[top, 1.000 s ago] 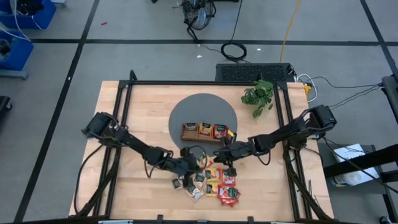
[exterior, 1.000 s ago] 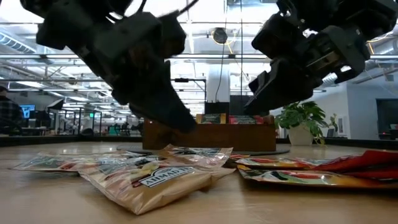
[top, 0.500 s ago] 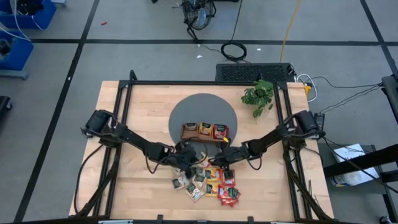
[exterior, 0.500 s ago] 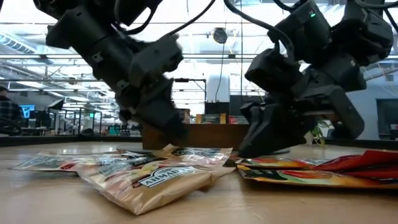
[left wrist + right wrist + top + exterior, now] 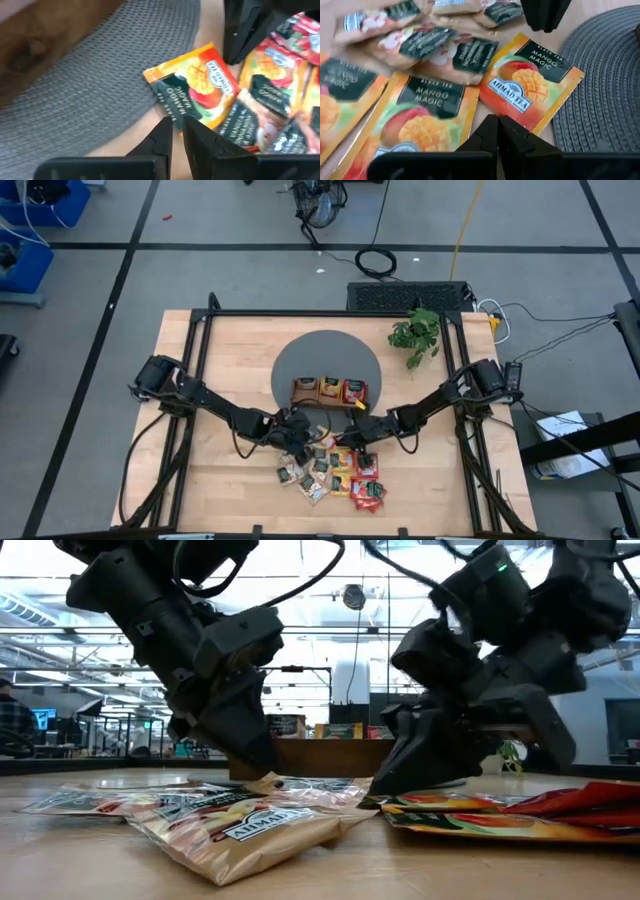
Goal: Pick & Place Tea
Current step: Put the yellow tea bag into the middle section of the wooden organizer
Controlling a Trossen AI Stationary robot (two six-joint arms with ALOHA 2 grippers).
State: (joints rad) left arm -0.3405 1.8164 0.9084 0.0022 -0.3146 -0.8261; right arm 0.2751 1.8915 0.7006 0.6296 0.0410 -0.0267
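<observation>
The tea sachets [image 5: 335, 472] are spread in a loose heap on the wooden table [image 5: 225, 350], near its front edge and just in front of the round grey mat [image 5: 325, 355], some overlapping one another, so that single packets must be worked free from the edge of the heap. On the mat stands the wooden tray [image 5: 329, 391], with packets already seen upright in its three compartments; the heap is judged to be what remains to be moved there. The left gripper [image 5: 298, 442] is lowered to the rear left edge of the heap, and in the left wrist view its fingers [image 5: 162, 135] are seen drawn almost together with nothing between them, aimed at an orange mango sachet [image 5: 197, 90] that lies partly on the mat. The right gripper [image 5: 357, 438] is brought down at the rear right of the heap, facing the left one; its fingers [image 5: 490, 131] are likewise seen nearly closed and empty, pointed at the gap between two orange mango packets. Both grippers are held low and tilted in the low view, a posture suited to sliding under a flat packet. A potted plant [image 5: 415, 333] is kept at the far right of the table, apart from the work.
</observation>
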